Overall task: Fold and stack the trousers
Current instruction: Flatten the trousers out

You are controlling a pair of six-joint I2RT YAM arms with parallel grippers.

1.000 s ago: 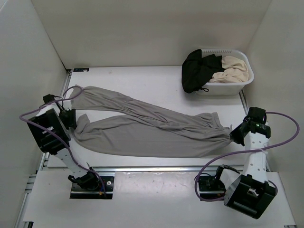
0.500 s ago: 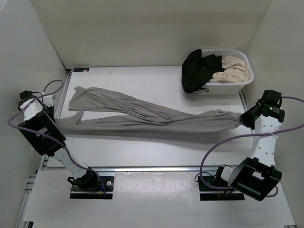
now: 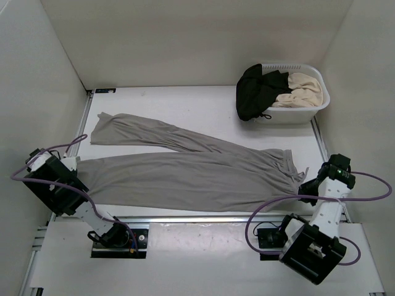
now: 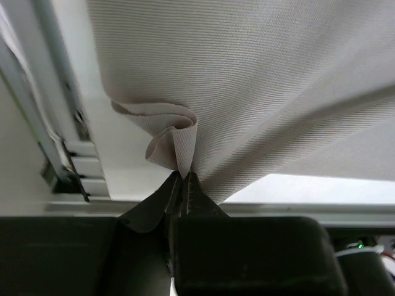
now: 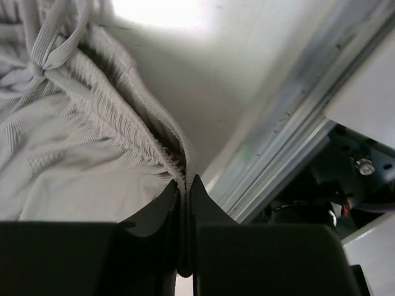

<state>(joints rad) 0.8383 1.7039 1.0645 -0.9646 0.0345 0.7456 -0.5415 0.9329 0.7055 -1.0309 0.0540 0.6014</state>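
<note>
Grey soft-fabric trousers (image 3: 185,172) lie spread out across the white table (image 3: 185,105), stretched from left to right. The gathered waistband is at the right end and both legs run off to the left. The nearer leg reaches the table's left edge. The farther leg angles away toward the far left corner and its cuff lies flat there, with a wedge of bare table between the two legs.

At the left edge, the left gripper (image 4: 183,179) has its jaws pressed together on the nearer leg's hem, which curls into a small fold just above the fingertips. At the near right, the right gripper (image 5: 185,183) is clamped on the ribbed elastic waistband, and a knotted drawstring (image 5: 38,66) lies on the cloth beyond it.

A metal rail (image 3: 203,217) runs along the table's near edge. A white laundry basket (image 3: 308,115) sits at the far right, well apart from the trousers. A black garment (image 3: 254,91) spills over its left rim, and a beige garment (image 3: 303,89) lies inside.
</note>
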